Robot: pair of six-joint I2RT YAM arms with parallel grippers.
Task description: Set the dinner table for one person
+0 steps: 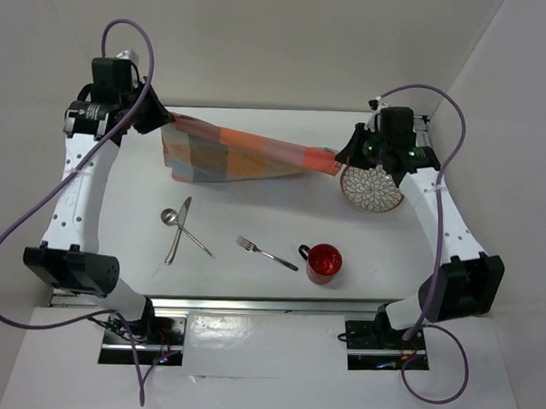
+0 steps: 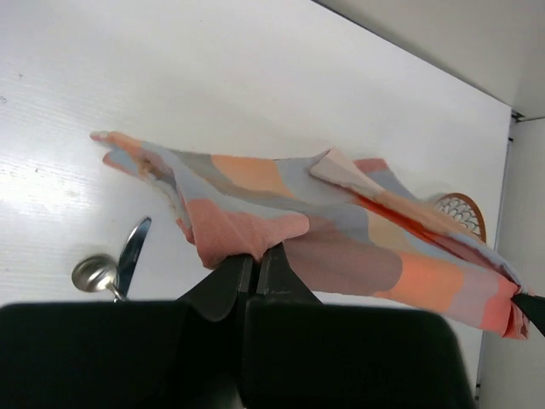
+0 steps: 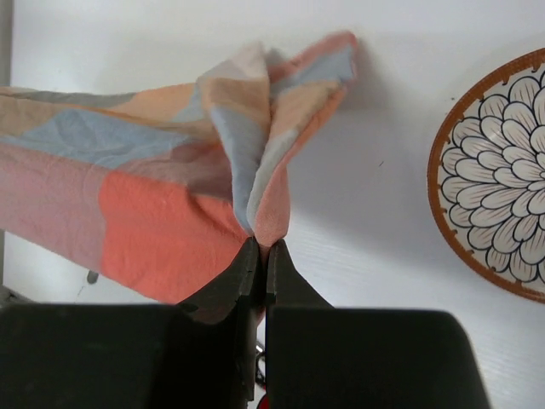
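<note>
The checked orange, blue and grey placemat [image 1: 243,153] hangs stretched between both grippers above the far half of the white dinner table [image 1: 251,285]. My left gripper [image 1: 171,118] is shut on its left corner; the left wrist view shows the cloth [image 2: 341,230] pinched in the left gripper [image 2: 257,252]. My right gripper [image 1: 338,162] is shut on its right corner; in the right wrist view the cloth [image 3: 153,196] rises from the right gripper [image 3: 262,245]. A flower-patterned plate [image 1: 371,189] lies under the right gripper.
A spoon [image 1: 170,225] and knife [image 1: 189,228] lie crossed at the left front, a fork [image 1: 266,252] in the middle, a red mug [image 1: 323,262] to its right. The plate also shows in the right wrist view [image 3: 502,187]. Walls close in at the back.
</note>
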